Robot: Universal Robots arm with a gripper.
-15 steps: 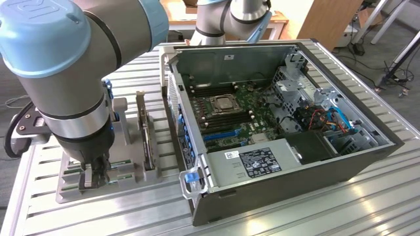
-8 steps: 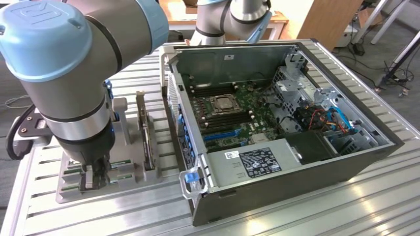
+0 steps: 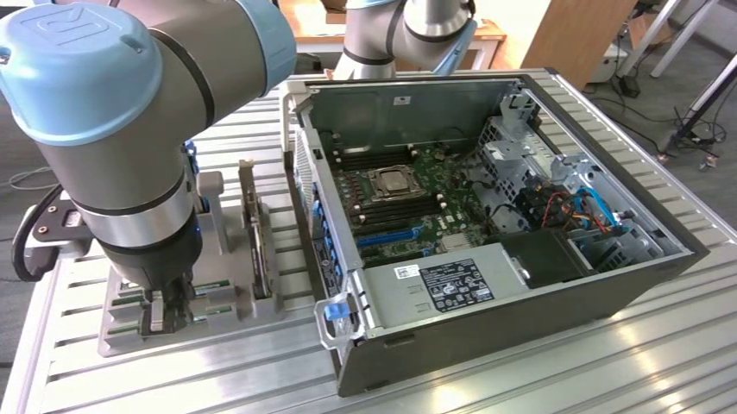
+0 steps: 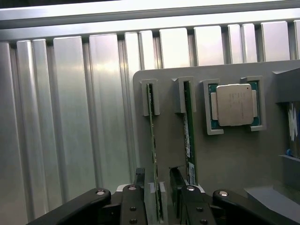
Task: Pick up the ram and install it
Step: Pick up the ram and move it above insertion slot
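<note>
The task is judged to be at an early stage, with nothing lifted yet. The ram is stood on edge in its slot of the grey holder, on the surface beside the open computer case. It is straddled by the gripper, whose jaws are part open and not closed on it. The lift and the seating on the motherboard are not yet done.

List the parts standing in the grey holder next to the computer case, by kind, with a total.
Ram sticks: 2
Processor chip: 1
Expansion card: 1
Total: 4
</note>
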